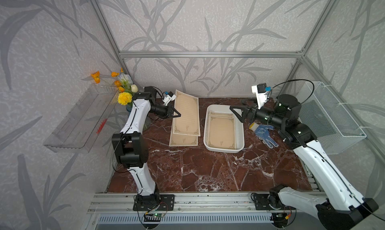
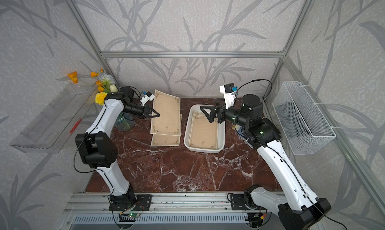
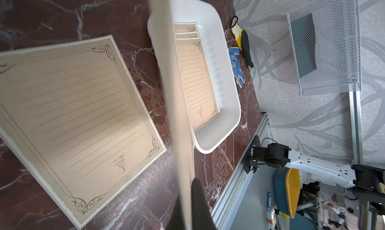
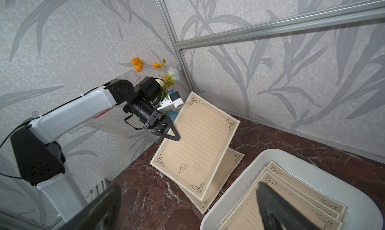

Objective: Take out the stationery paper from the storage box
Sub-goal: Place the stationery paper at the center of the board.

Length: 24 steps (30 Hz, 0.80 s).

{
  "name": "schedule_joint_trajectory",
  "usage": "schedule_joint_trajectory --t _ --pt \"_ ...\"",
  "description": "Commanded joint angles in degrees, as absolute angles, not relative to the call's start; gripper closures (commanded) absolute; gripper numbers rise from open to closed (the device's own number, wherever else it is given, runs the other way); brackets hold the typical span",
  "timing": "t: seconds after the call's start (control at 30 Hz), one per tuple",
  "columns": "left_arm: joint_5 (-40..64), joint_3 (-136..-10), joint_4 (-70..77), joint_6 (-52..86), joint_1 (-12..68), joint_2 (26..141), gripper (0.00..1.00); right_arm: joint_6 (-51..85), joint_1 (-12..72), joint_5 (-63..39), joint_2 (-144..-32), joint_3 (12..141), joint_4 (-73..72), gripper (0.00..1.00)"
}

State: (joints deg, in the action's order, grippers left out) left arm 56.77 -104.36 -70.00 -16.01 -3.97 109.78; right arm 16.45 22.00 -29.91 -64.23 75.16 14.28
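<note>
Left of the storage box (image 1: 205, 135), one sheet of stationery paper (image 1: 186, 116) is held up at a slant, pinched in the closed left gripper (image 1: 176, 114). A second sheet (image 1: 183, 140) is laid flat on the table (image 1: 208, 170) under it. Three more sheets (image 1: 221, 133) are stacked inside the box. The right gripper (image 1: 239, 109) is spread wide above the box, and nothing is held in it.
</note>
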Motion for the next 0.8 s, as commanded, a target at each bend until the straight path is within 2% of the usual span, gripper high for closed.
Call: schedule_joint_trajectory --t 0.0,0.23,0.77 --pt "59.5 -107.5 -76.0 -21.4 -4.5 115.2 1.00 15.7 21.7 -28.5 -62.7 74.5 15.3 0.01" --pt "57.0 -113.9 -81.6 -23.5 -4.9 126.4 1.00 15.0 21.7 -26.5 -62.3 74.1 18.1 0.01" --pt "48.9 -113.1 -78.4 -18.8 -5.1 129.4 1.00 14.3 21.7 -24.6 -61.2 71.7 19.5 0.01"
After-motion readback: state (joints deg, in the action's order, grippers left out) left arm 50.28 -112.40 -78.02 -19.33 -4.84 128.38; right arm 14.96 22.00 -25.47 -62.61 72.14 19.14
